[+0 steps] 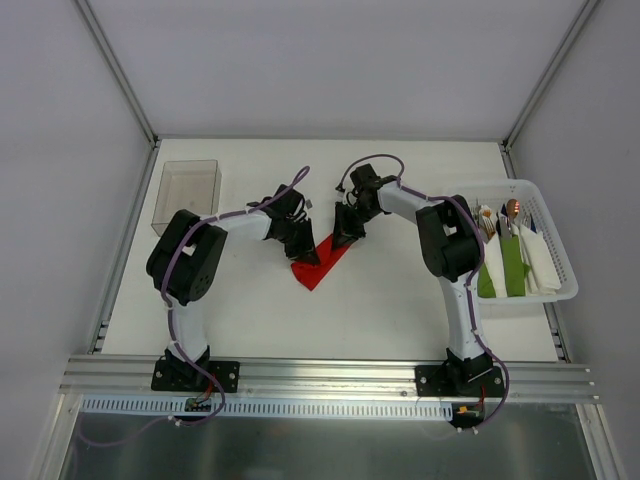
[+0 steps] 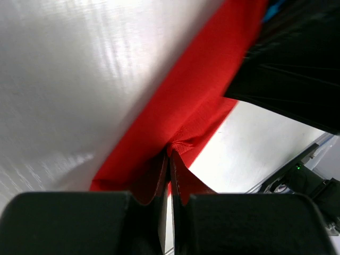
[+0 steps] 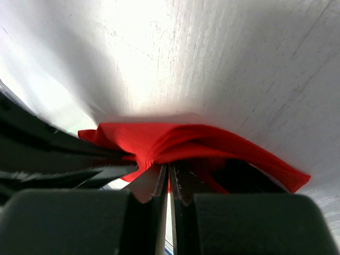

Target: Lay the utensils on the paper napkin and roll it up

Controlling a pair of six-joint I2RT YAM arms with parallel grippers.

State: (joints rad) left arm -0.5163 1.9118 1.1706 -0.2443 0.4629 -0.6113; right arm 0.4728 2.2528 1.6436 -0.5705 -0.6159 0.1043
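The red paper napkin [image 1: 316, 267] lies folded in a V shape at the middle of the table. My left gripper [image 1: 305, 251] is shut on its left edge; in the left wrist view the fingertips [image 2: 170, 159] pinch a fold of the napkin [image 2: 186, 101]. My right gripper [image 1: 346, 238] is shut on its right edge; in the right wrist view the fingertips [image 3: 169, 172] pinch the bunched napkin [image 3: 212, 141]. The two grippers are close together. The blue and purple utensils do not show on the table. A small blue patch [image 2: 273, 8] shows beside the right gripper.
A white basket [image 1: 560, 290] at the right holds green napkin bundles [image 1: 513, 262], white napkins [image 1: 541, 262] and other utensils, one copper-headed [image 1: 513, 208]. A clear plastic box [image 1: 186, 195] stands at the back left. Metal frame posts rise at the back corners.
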